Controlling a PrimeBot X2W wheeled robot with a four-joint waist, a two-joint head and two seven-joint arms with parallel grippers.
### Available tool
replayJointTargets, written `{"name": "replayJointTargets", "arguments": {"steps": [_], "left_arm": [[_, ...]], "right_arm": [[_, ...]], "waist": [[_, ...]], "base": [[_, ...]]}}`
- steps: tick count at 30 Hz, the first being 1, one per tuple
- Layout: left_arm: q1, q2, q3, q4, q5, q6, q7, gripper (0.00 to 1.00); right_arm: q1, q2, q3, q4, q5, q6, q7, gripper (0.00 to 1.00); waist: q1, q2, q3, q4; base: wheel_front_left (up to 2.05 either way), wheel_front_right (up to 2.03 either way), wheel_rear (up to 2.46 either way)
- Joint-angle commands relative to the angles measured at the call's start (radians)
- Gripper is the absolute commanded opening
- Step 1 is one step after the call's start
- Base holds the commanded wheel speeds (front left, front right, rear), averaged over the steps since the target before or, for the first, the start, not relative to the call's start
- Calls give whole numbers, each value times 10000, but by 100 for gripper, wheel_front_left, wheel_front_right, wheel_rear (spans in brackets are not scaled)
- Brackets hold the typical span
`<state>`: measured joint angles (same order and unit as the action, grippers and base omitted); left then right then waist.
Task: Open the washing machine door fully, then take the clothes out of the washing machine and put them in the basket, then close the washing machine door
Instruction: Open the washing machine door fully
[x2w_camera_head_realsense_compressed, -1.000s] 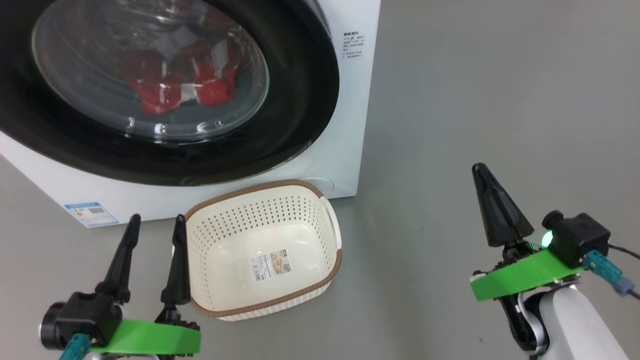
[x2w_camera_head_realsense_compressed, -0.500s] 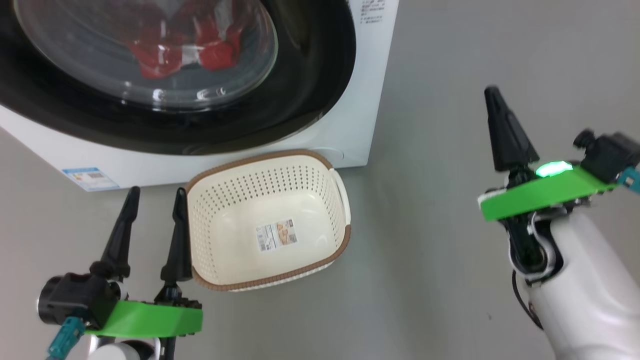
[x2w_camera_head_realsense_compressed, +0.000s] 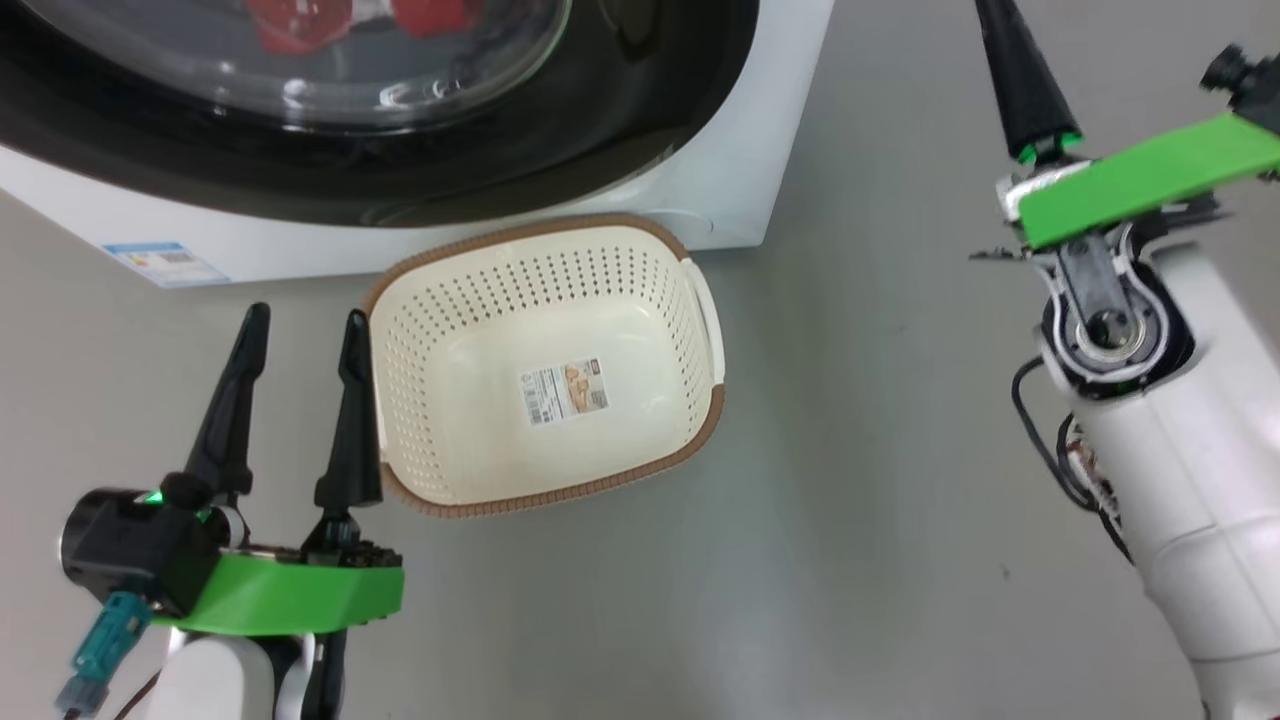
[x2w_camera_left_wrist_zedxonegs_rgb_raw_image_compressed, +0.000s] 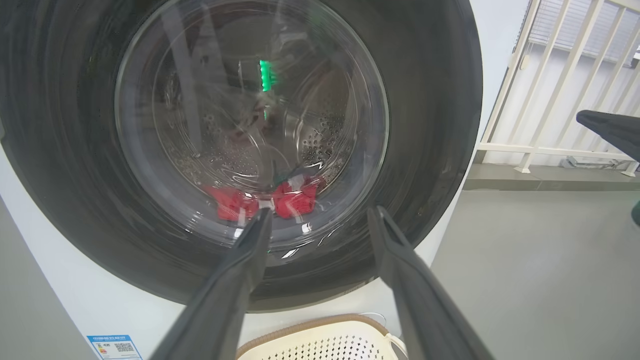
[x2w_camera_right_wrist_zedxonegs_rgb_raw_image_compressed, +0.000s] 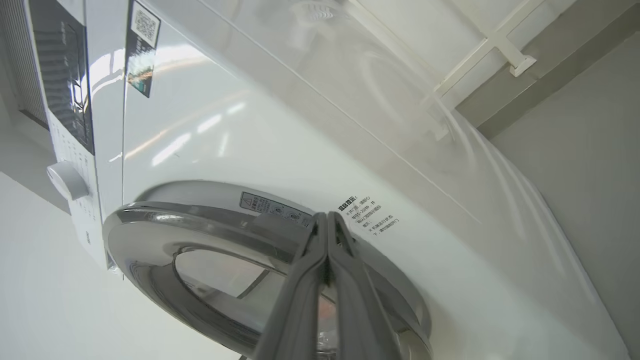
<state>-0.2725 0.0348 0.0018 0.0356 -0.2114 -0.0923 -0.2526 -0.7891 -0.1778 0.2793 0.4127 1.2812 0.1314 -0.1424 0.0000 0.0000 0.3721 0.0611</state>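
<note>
Head view: basket; right wrist view: knob.

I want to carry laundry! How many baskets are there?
1. The cream perforated plastic basket sits on the floor before the white washing machine; others could be offscreen.

I see a plain grey floor, smooth and matte with a few small dark specks, spreading across the lower and right parts of my head view. In my left wrist view a white railing of slim bars stands at the upper right on a low grey ledge. A pale slatted blind hangs behind the bars.
</note>
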Motion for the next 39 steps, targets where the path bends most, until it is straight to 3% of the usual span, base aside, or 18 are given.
{"name": "replayJointTargets", "arguments": {"steps": [1,11,24,39], "left_arm": [[-255,154,261,-321,-22,-94,-92,100],[-645,154,97,-449,17,-117,-92,100],[-918,154,-129,-542,-40,7,-92,100],[-1066,154,-246,-652,23,149,-92,100]], "right_arm": [[-352,59,203,-253,652,-7,279,0],[-1534,89,-162,-189,3579,-7,2980,0],[-2804,-243,-695,353,4169,-7,5243,0],[-3591,-49,-1345,530,4161,-7,6765,0]], "waist": [[0,0,400,162],[0,0,1261,479],[0,0,2006,1065],[0,0,2516,1376]], "base": [[0,0,0],[0,0,0],[0,0,0],[0,0,0]]}}
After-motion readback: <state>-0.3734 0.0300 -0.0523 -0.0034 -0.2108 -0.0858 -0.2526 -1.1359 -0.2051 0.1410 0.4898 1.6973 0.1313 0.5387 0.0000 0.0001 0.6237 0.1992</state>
